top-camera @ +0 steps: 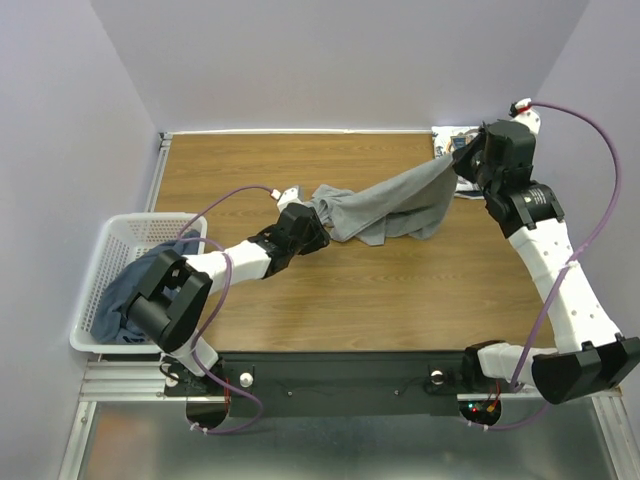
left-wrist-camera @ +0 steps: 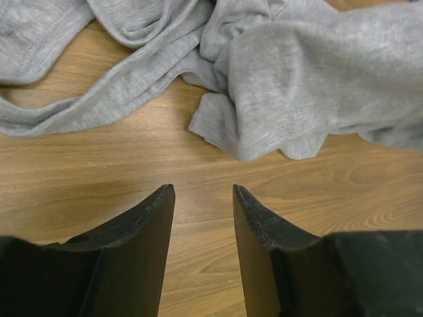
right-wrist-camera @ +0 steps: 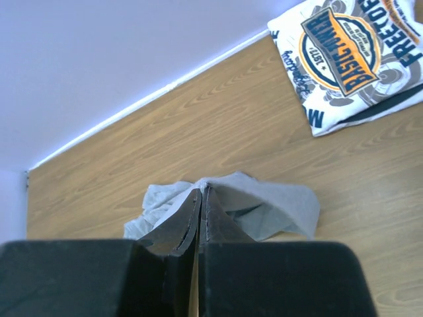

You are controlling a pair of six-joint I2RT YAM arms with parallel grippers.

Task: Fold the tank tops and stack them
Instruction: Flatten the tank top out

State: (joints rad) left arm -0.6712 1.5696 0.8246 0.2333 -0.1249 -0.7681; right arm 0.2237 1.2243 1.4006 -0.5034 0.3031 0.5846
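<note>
Right claw (right-wrist-camera: pixel 200 191) holds the grey top (top-camera: pixel 390 205) up; left claw (left-wrist-camera: pixel 203 191) gapes.
Clamped on its edge, the right claw lets the cloth sag down to the table (top-camera: pixel 400 290) toward the left claw, whose parted jaws are empty, rumpled cloth just ahead of them. The white top (right-wrist-camera: pixel 350 59) lies flat beyond the right claw; the blue top (top-camera: pixel 120 295) sits in a basket (top-camera: pixel 92 290) well behind the left claw.
</note>
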